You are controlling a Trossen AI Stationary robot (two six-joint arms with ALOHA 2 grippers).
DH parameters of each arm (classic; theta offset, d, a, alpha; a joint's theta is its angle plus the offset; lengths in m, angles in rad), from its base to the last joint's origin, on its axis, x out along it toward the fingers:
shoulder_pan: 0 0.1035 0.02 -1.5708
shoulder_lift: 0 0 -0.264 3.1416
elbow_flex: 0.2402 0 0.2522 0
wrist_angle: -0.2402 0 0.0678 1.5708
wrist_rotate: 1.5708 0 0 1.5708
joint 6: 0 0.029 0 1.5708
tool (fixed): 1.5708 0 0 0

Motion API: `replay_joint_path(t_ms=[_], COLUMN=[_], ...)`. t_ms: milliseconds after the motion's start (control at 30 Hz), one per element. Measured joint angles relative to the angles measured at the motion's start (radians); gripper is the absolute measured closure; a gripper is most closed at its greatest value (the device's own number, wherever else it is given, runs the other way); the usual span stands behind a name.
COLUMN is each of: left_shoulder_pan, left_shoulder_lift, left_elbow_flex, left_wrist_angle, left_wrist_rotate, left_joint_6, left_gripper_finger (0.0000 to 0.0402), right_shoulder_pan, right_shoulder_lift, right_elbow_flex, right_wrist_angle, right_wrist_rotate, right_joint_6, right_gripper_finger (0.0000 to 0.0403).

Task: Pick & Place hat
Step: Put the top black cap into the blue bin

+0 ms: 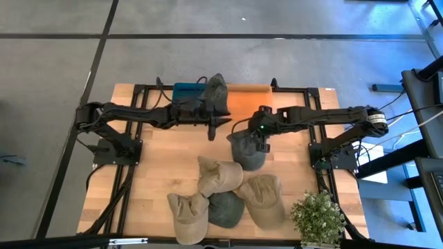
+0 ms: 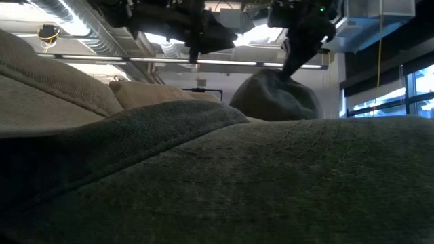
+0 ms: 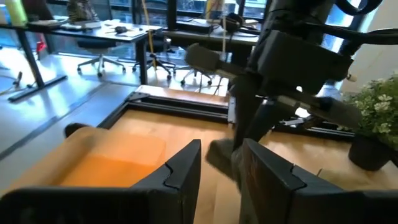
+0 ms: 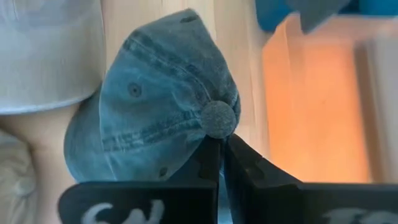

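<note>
A blue-grey denim cap hangs under my right gripper, which is shut on its crown. In the high view the cap is right of the table's middle, below the gripper. The low view shows the cap under the gripper, its lower edge hidden behind a nearer hat. My left gripper is open with nothing between its fingers. It is held level over the far middle, pointing at the right arm. My right gripper pinches the cloth at the top of the cap's crown, right beside the top button, between its two fingertips. The fingers come slanting down from above. The cap hangs below them with the crown up.
Another dark hat lies by a blue box and an orange box at the far edge. Several tan and dark hats are heaped at the near middle. A potted plant stands at the near right corner.
</note>
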Motion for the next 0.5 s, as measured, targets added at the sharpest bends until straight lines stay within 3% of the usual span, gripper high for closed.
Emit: replay_joint_path(t_ms=[267, 500], left_shoulder_pan=[-0.019, -0.089], left_shoulder_lift=[0.137, 0.172], left_elbow_flex=[0.097, 0.139], left_wrist_angle=[-0.005, -0.004], left_wrist_rotate=[0.033, 0.016], left_joint_6=[0.044, 0.112], left_gripper_finger=[0.0288, 0.0286], right_shoulder_pan=[-0.001, -0.031], right_shoulder_lift=[0.0, -0.008], right_elbow_flex=[0.0, 0.011], right_wrist_angle=[0.034, 0.009], right_wrist_rotate=[0.0, 0.044], right_joint_6=[0.003, 0.042], right_gripper_finger=[0.0394, 0.0394])
